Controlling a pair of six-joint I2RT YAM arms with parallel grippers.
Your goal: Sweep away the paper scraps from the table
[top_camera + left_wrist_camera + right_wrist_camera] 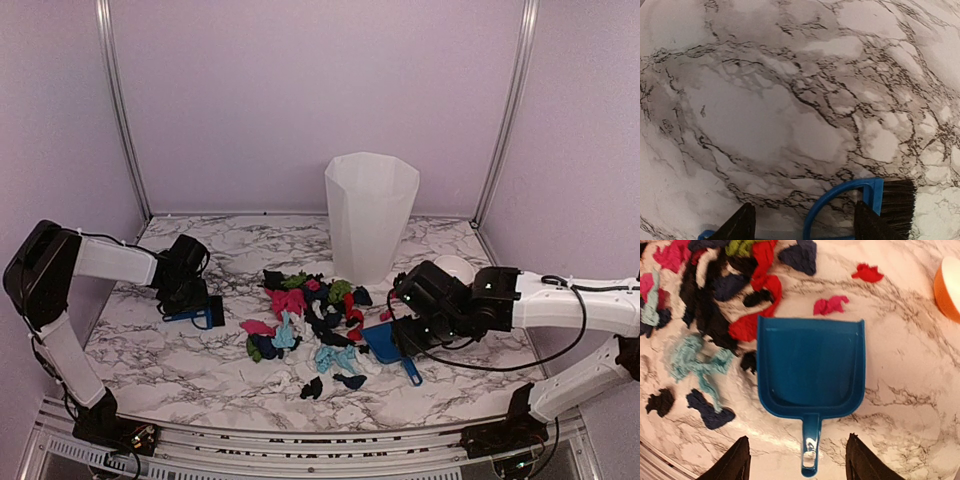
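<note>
The paper scraps (310, 320) lie in a loose heap of black, red, pink, green and light blue bits in the middle of the marble table (170, 360). In the right wrist view they (715, 305) spread over the upper left. A blue dustpan (810, 365) lies flat beside them, its handle (810, 450) pointing between the fingers of my open right gripper (800, 465), which hovers above it (408, 338). My left gripper (192, 300) is open over a blue brush (200, 316). The brush's loop handle (835, 200) and black bristles (897, 205) lie between and beside its fingers (740, 226).
A tall white bin (370, 215) stands at the back behind the heap. An orange-and-white bowl (455, 268) sits to its right, by the right arm, and shows in the right wrist view (950, 287). Pinkish walls close in the table.
</note>
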